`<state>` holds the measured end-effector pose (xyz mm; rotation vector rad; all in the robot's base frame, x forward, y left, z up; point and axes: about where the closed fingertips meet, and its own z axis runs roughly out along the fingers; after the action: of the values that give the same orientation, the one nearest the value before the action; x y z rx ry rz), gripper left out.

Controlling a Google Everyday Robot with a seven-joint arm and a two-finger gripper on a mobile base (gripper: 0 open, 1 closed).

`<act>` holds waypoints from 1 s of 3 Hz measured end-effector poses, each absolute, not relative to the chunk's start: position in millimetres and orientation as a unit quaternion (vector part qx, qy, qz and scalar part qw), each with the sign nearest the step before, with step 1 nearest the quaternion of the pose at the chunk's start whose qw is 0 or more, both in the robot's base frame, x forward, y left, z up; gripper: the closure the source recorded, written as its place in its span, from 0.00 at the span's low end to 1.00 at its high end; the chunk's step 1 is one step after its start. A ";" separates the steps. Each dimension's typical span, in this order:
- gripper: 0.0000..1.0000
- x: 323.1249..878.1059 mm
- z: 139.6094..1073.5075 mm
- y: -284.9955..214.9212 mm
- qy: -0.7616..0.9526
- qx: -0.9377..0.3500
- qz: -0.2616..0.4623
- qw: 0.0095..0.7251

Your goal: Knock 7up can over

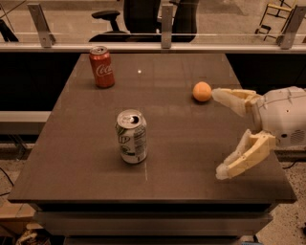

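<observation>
The 7up can (131, 138) stands upright on the surface (191, 158), a little left of its middle and toward the front edge. Behind the 7up can and slightly to its left, well apart from it near the far edge, stands the Coca-Cola can (102, 67). The ball (202, 91) lies on the surface behind and to the right of the 7up can. The claw (217, 134) is well to the right of the 7up can, over the surface's right side, with its fingers (244, 155) spread. One tip is just beside the ball and the other is nearer the front edge. A railing (143, 47) runs behind the surface, far beyond the 7up can, with an office chair (138, 14) behind it.
</observation>
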<state>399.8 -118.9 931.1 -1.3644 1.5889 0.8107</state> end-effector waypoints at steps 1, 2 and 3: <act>0.00 396.7 919.2 -109.0 0.637 -0.533 0.328 0.450; 0.00 393.1 911.8 -91.5 0.624 -0.519 0.325 0.484; 0.00 392.5 907.1 -72.6 0.600 -0.516 0.332 0.514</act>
<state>392.5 -72.6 907.1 -1.2404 1.4418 0.7980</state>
